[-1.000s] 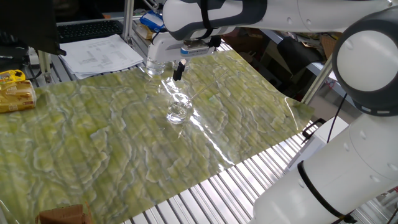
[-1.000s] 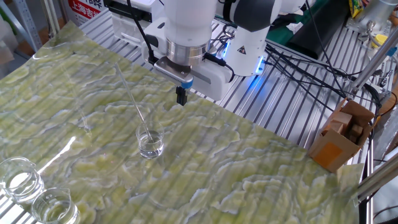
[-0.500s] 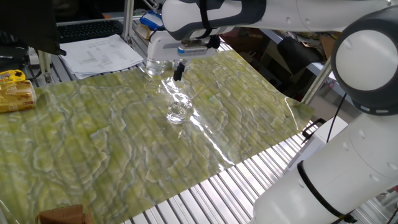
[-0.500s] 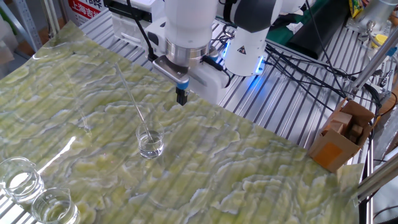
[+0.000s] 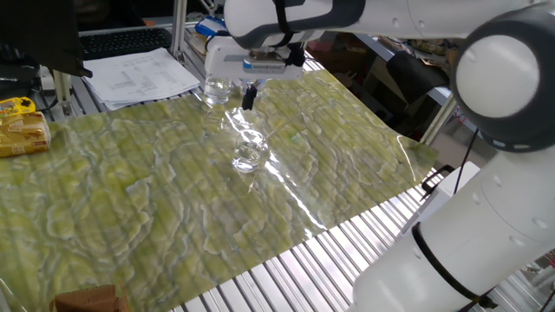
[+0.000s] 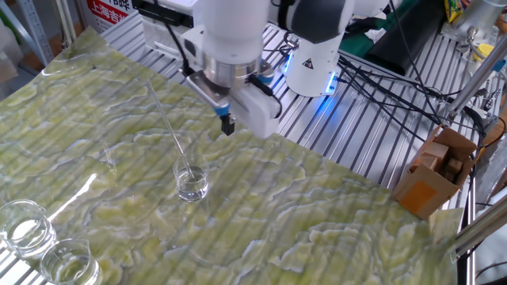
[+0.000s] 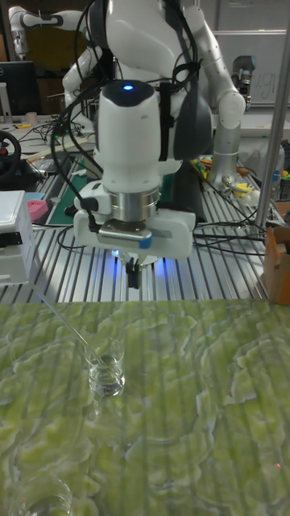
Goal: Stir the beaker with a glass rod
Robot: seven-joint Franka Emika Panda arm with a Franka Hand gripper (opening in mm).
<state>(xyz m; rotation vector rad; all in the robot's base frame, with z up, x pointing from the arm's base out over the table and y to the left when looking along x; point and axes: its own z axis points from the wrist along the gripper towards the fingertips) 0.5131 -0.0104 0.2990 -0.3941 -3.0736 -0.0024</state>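
The beaker (image 6: 192,184) stands on the green-covered bench (image 6: 333,229), the glass rod (image 6: 168,128) leaning inside it with its top tilted away. The gripper (image 6: 227,125) hangs above and beside the beaker, touching neither, fingers (image 7: 133,274) pressed narrowly together, holding nothing.

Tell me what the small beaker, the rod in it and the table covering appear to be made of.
The beaker: clear glass, judging by see-through walls and bright rim glints. The glass rod leaning in it: thin, transparent, likely glass too. The table covering: a glossy green-yellow marbled sheet, perhaps plastic or coated film, with glare streaks; material uncertain.
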